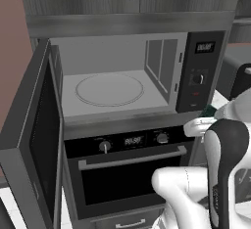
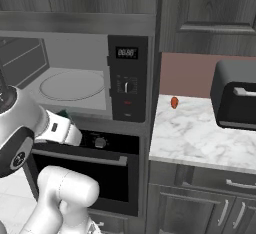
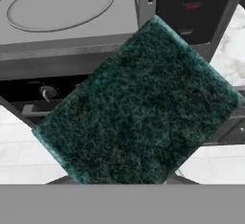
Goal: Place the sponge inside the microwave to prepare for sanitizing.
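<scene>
The sponge (image 3: 139, 108) shows its dark green scouring face close up in the hand view, in mid-air in front of the microwave. A green corner of the sponge (image 1: 211, 110) peeks past the white hand in the left base view, and again (image 2: 63, 112) in the right base view. My gripper (image 1: 205, 121) is shut on it, and the fingertips are hidden behind it. The microwave (image 1: 200, 71) stands open, its door (image 1: 29, 140) swung out to the left. Its grey inside and round glass turntable (image 1: 109, 89) lie up and to the left of the hand.
A black oven with a silver bar handle (image 1: 132, 158) sits under the microwave. To the right, a marble counter (image 2: 195, 133) carries a dark toaster (image 2: 235, 95) and a small red thing (image 2: 174, 102). Dark cabinets (image 2: 210, 3) hang above.
</scene>
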Available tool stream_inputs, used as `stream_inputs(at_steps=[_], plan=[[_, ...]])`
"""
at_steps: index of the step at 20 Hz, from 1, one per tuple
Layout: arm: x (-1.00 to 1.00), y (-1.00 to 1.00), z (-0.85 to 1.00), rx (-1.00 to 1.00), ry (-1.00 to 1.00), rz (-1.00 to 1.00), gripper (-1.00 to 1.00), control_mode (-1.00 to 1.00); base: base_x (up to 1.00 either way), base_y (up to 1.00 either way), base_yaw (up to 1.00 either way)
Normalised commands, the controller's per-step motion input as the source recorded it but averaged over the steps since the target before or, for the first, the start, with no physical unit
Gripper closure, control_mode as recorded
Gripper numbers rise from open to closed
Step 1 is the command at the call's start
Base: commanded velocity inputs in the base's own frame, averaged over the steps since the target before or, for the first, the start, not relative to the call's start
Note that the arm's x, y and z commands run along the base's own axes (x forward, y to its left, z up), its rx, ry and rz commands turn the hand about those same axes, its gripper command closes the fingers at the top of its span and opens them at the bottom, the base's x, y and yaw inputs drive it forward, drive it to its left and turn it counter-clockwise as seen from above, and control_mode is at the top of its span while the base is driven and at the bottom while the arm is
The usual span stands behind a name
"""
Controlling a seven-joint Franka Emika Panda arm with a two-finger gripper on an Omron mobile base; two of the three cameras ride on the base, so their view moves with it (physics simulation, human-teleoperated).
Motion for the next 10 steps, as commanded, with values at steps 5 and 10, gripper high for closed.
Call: stream_inputs(at_steps=[5, 10], plan=[[-0.07, 0.61, 0.07, 0.00, -0.10, 0.03, 1.00, -1.00, 0.00, 0.00, 0.00], [0.04, 0.59, 0.00, 0.00, -0.14, 0.00, 1.00, -1.00, 0.00, 0.00, 0.00]])
